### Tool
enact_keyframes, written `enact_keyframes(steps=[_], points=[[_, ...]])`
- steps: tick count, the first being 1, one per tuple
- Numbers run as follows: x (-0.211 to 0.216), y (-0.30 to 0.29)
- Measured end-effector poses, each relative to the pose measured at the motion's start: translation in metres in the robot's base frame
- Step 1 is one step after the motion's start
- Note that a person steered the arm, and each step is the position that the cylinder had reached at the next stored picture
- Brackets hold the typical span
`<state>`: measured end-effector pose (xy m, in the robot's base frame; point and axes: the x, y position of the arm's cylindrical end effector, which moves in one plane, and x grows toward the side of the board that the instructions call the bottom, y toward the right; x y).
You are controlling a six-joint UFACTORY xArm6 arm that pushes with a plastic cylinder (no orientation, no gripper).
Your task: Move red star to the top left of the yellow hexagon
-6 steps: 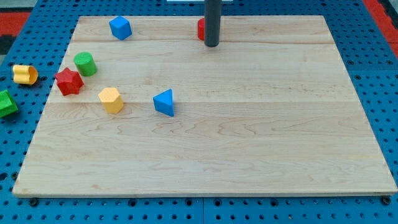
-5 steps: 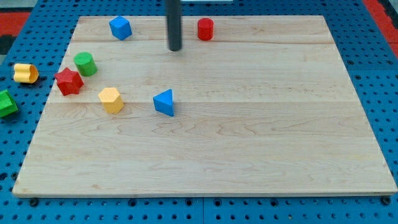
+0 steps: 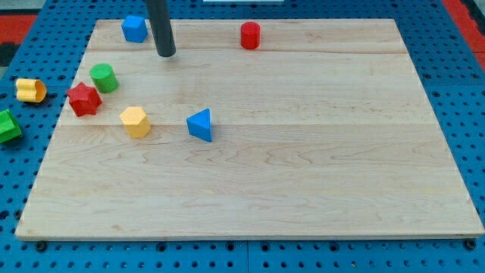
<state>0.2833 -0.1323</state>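
The red star (image 3: 83,99) lies near the board's left edge. The yellow hexagon (image 3: 135,121) sits just right of and below it, so the star is at the hexagon's upper left, a small gap apart. My tip (image 3: 166,54) is near the view's top left, well above and right of the star. It stands just right of a blue cube (image 3: 134,29).
A green cylinder (image 3: 103,78) touches the star's upper right. A blue triangle (image 3: 200,125) lies right of the hexagon. A red cylinder (image 3: 250,36) is at the top centre. Off the wooden board (image 3: 303,189), at left, lie a yellow block (image 3: 30,90) and a green block (image 3: 7,126).
My tip has swept left along the board's top, from the red cylinder to beside the blue cube. The blue cube has shifted left and up. The other blocks have not moved.
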Motion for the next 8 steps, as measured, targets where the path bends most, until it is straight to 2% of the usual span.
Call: enact_keyframes(steps=[2,3,5,6,8], points=[[-0.014,-0.150],[0.016,-0.149],[0.120,-0.151],[0.135,-0.152],[0.135,-0.152]])
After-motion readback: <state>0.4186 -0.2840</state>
